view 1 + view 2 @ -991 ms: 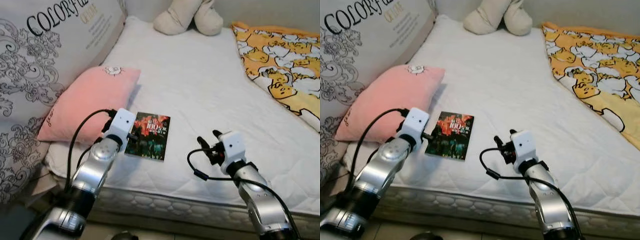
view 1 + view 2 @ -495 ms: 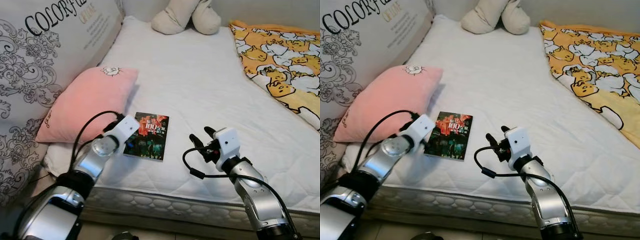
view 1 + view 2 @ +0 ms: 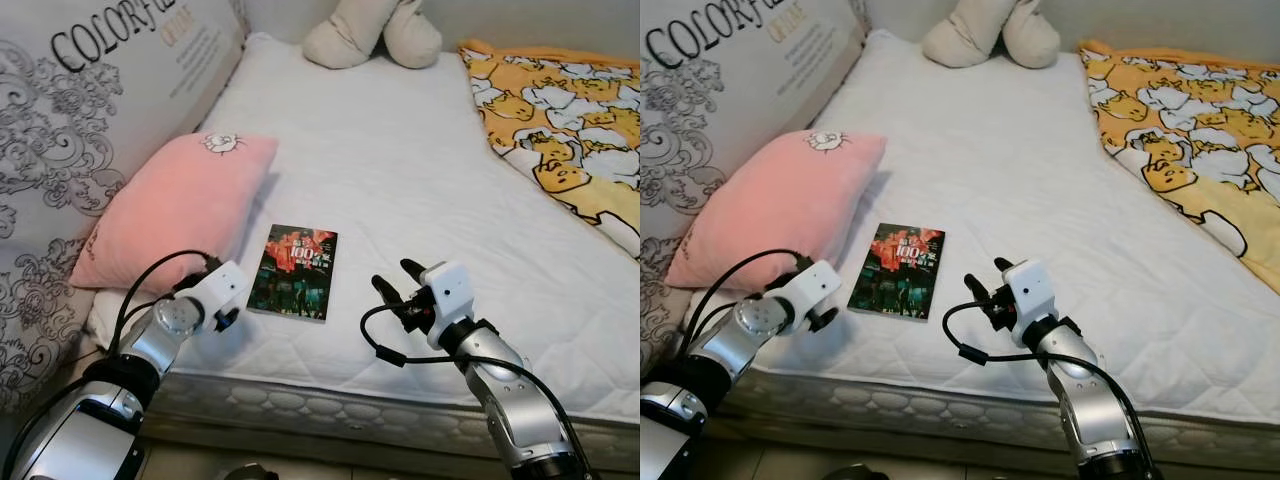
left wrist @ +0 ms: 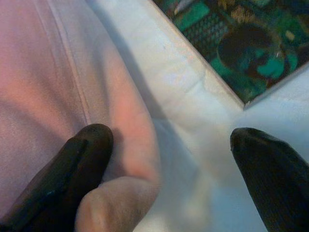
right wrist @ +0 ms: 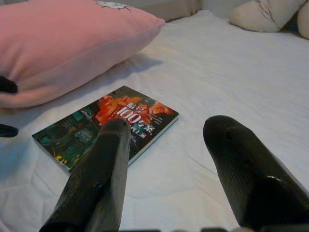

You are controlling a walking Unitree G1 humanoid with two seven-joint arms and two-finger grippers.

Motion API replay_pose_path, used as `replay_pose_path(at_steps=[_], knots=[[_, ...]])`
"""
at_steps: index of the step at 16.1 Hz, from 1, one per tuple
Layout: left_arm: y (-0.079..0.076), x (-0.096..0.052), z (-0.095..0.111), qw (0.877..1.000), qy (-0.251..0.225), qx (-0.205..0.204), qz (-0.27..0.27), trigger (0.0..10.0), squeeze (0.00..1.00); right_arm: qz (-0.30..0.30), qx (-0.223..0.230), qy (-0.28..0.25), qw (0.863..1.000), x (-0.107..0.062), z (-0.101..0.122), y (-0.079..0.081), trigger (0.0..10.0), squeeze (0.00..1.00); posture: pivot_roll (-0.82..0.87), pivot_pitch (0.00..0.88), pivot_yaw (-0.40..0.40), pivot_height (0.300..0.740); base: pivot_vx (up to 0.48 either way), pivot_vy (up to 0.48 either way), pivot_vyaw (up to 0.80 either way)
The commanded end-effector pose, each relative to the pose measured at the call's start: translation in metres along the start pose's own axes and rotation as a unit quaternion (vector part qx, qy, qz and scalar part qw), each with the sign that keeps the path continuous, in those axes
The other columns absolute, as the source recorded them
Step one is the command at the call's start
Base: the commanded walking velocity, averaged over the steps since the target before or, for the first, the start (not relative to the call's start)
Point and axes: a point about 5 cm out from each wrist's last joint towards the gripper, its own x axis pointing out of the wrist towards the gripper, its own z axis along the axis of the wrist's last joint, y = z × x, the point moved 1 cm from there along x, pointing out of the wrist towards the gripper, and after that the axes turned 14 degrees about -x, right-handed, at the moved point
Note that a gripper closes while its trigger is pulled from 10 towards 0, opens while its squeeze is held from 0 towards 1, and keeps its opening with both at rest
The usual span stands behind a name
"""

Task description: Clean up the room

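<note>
A dark book [image 3: 295, 271] with red cover art lies flat on the white mattress [image 3: 400, 160] near the front edge. A pink pillow [image 3: 175, 205] lies just left of it. My left gripper [image 3: 226, 316] is open and low by the pillow's near corner, left of the book. In the left wrist view one finger [image 4: 72, 169] rests against the pillow [image 4: 58, 87] and the book's corner [image 4: 231, 48] lies beyond the other. My right gripper [image 3: 393, 277] is open just right of the book, holding nothing. Its wrist view looks over the book [image 5: 106, 123].
A beige stuffed toy [image 3: 375, 35] sits at the head of the bed. A yellow patterned blanket [image 3: 560, 130] covers the right side. A large printed cushion [image 3: 90, 110] leans along the left. The mattress's front edge runs just below both grippers.
My left gripper has pulled back from the book's left edge toward the bed's front edge, beside the pillow's corner. My right gripper has edged left toward the book.
</note>
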Motion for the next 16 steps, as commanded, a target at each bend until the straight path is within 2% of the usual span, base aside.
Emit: replay_pose_path(at_steps=[1,3,4,5,6,7,9,10,12,13,15,16], knots=[[0.011,-0.003,-0.002,1.0,0.004,-0.002,0.018,10.0,0.0,-0.002,-0.002,-0.012,1.0,0.0,0.006,-0.002,10.0,0.0,-0.06,0.0,0.028,0.74,0.0,0.0,0.0],[0.008,-0.007,0.027,0.993,-0.097,-0.061,-0.005,10.0,0.0,-0.002,0.001,-0.01,1.0,-0.003,0.005,-0.002,10.0,0.0,-0.06,0.0,0.036,0.74,0.0,0.0,0.0],[0.0,-0.013,0.044,0.978,-0.167,-0.12,-0.038,10.0,0.0,-0.008,0.005,-0.01,1.0,-0.004,0.004,-0.002,10.0,0.0,-0.06,0.0,0.038,0.74,0.0,0.0,0.0],[-0.007,-0.024,0.059,0.95,-0.236,-0.196,-0.064,10.0,0.0,-0.026,0.012,-0.01,1.0,-0.007,0.004,-0.005,10.0,0.0,-0.06,0.0,0.038,0.74,0.0,0.0,0.0],[-0.012,-0.032,0.066,0.924,-0.272,-0.255,-0.082,10.0,0.0,-0.056,0.011,-0.013,0.998,-0.009,0.004,-0.012,10.0,0.0,-0.06,0.0,0.034,0.74,0.0,0.0,0.0],[-0.016,-0.042,0.071,0.896,-0.31,-0.308,-0.078,10.0,0.0,-0.107,0.014,-0.011,0.994,-0.013,0.004,-0.023,10.0,0.0,-0.05,0.002,0.028,0.74,0.0,0.0,0.0],[-0.022,-0.057,0.073,0.881,-0.36,-0.306,-0.02,10.0,0.0,-0.17,0.021,-0.004,0.985,-0.019,0.004,-0.04,10.0,0.0,-0.05,0.007,0.022,0.74,0.0,0.0,0.0],[-0.023,-0.058,0.072,0.874,-0.363,-0.322,-0.01,10.0,0.0,-0.182,0.021,-0.007,0.983,-0.02,0.005,-0.043,10.0,0.0,-0.04,0.004,0.021,0.74,0.0,0.0,0.0],[-0.032,-0.062,0.077,0.878,-0.351,-0.326,0.002,10.0,0.0,-0.202,0.007,-0.012,0.979,-0.019,0.012,-0.048,10.0,0.0,-0.05,0.01,0.015,0.74,0.0,-0.48,0.0],[-0.035,-0.062,0.08,0.876,-0.349,-0.333,-0.002,10.0,0.0,-0.204,0.007,-0.006,0.979,-0.019,0.01,-0.049,10.0,0.0,-0.04,0.005,0.014,0.74,0.0,-0.48,0.0],[-0.04,-0.06,0.08,0.885,-0.334,-0.325,0.011,10.0,0.0,-0.205,0.034,0.007,0.978,-0.02,0.003,-0.049,10.0,0.0,-0.04,0.005,0.013,0.74,0.0,-0.48,0.0],[-0.04,-0.06,0.082,0.887,-0.334,-0.319,0.014,10.0,0.0,-0.194,0.024,0.011,0.981,-0.018,0.004,-0.048,10.0,0.0,-0.05,0.008,0.014,0.74,0.0,-0.48,0.0]])
